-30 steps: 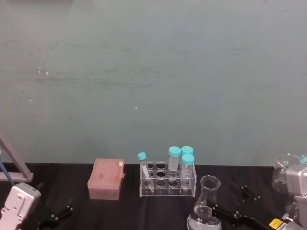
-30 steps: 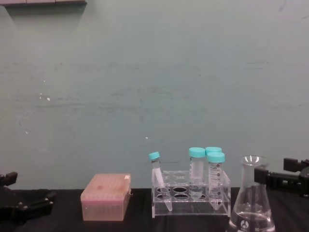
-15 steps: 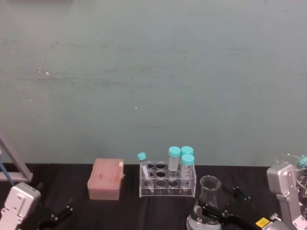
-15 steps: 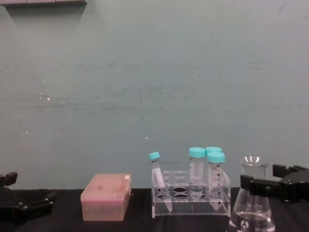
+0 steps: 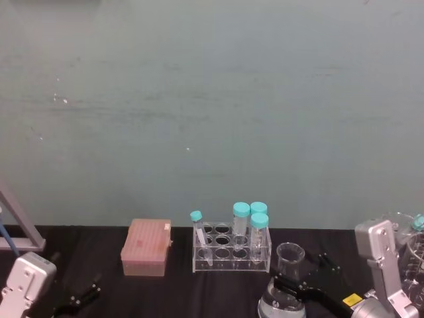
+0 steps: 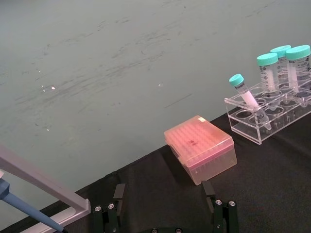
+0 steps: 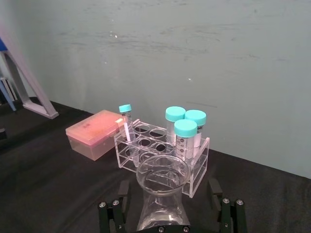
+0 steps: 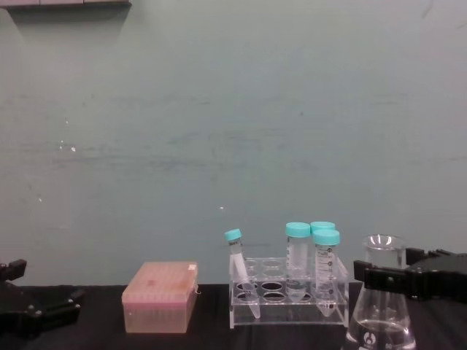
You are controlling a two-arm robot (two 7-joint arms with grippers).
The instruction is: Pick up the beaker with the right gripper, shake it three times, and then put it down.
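**Right claw now astride the beaker neck, not yet clamped**

The right gripper has slid in from the right since a second ago. Back then it sat clear of the glass. Half a second ago its near finger was just reaching the neck. Now I see one finger on each side of the neck, spread wide with a gap to the glass on both sides. It is released and grasps nothing.

The beaker sits between those fingers, upright on the black table, with a little clear liquid in its base. It has not shifted from its earlier spot.

Just past the fingertips stands the clear tube rack, with three teal-capped tubes upright and a thinner one leaning. The pink tip box lies beyond the rack and to the gripper's left. Both are unchanged.

The left gripper stays parked low at the left, well apart from the right one, fingers spread and empty.
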